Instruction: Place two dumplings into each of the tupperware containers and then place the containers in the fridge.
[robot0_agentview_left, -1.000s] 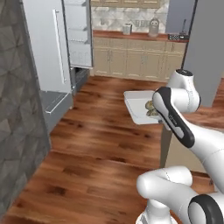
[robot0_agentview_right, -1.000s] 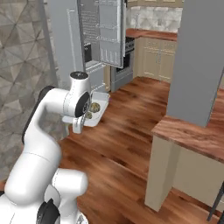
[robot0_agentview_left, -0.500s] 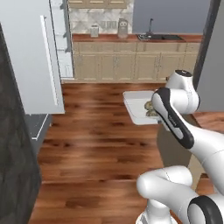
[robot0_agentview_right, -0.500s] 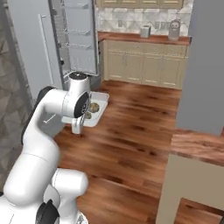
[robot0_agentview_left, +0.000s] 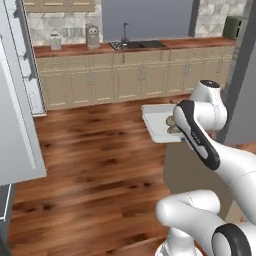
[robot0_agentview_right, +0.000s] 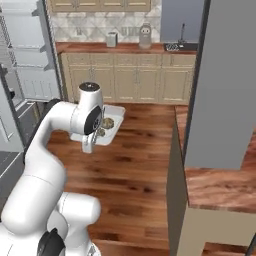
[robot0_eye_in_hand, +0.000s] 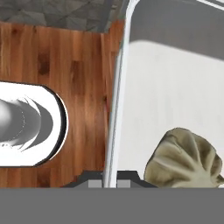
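Partly arm-hidden, the pale container (robot0_agentview_left: 156, 120) holds dumplings (robot0_agentview_left: 171, 122).

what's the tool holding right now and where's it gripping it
The tool is shut on the rim of the pale container, at its edge, carrying it above the wood floor with dumplings inside.
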